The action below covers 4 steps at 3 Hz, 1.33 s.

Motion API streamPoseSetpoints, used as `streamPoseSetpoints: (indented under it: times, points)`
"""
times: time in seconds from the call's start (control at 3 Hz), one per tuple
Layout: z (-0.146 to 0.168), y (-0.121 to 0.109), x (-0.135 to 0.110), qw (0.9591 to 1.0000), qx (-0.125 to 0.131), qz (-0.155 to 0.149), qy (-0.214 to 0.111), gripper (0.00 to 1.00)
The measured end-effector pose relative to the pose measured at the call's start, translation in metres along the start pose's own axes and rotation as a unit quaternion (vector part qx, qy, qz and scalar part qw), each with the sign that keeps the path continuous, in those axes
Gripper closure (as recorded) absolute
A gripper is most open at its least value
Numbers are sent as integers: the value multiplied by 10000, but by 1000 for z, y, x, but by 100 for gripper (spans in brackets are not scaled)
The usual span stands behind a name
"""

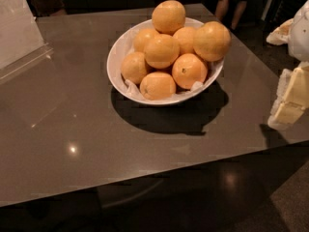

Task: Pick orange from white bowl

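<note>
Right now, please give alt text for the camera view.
A white bowl piled with oranges stands on a grey table; the largest orange sits at its right rim. The robot's hand is at the right edge, apart from the bowl.

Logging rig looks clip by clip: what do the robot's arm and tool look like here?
Only part shows, at the right edge beside the table. The tool is blocky, cream to pale yellow, with flat faces and whitish edging. Above it the arm is a rounded, glossy white shell. No cables or markings can be made out; the rest is cut off.
</note>
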<state>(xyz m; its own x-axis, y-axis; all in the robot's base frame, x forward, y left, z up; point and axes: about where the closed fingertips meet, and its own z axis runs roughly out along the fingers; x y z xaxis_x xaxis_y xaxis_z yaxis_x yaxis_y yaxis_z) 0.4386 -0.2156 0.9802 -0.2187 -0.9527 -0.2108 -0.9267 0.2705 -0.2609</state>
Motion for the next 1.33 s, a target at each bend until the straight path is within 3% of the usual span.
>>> streamPoseSetpoints:
  times: [0.33,0.67,1.0,1.33]
  points:
    - [0,0,0,10000,4,-1,-3,0]
    - [-2,-22,-24,9992,-10,-276,-287,0]
    - [8,-62,-66,9944,-250,-713,-740,0]
    - [12,-98,-110,9871,-300,-1030,-1191,0]
